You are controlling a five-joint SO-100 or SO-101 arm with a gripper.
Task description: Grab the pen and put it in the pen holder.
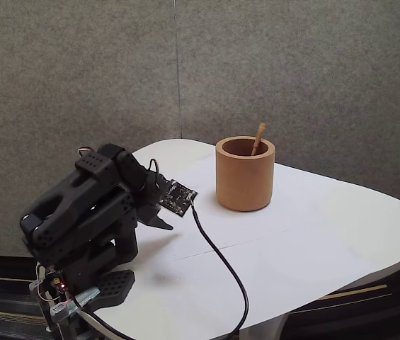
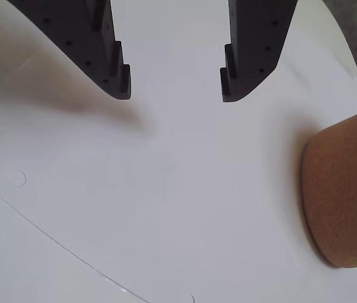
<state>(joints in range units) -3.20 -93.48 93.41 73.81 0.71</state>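
Wrist view shows the gripper point(image 2: 175, 95) partly open, with bare white table point(image 2: 165, 208) between the two dark fingers point(image 2: 112, 63) and nothing held. The pen holder point(image 2: 345, 196) is at the right edge of this view, well apart from the fingertips.

From the fixed view, the pen point(image 1: 258, 138) already stands inside the pen holder point(image 1: 245, 174), with its top end rising above the rim at the back right side. Its long axis is nearly upright, tilted a little so that the top points up and slightly to the right (the lower part is hidden by the cup wall). The arm point(image 1: 86, 212) is folded low at the left end of the table point(image 1: 313, 241), and its gripper point(image 1: 163, 212) is apart from the cup.

I judge the placing as done, so the step in hand is only to retreat. To do it well, the arm should fold home calmly, keep the fingers away from the cup, and not pull the black cable point(image 1: 221, 269) across the table toward it.
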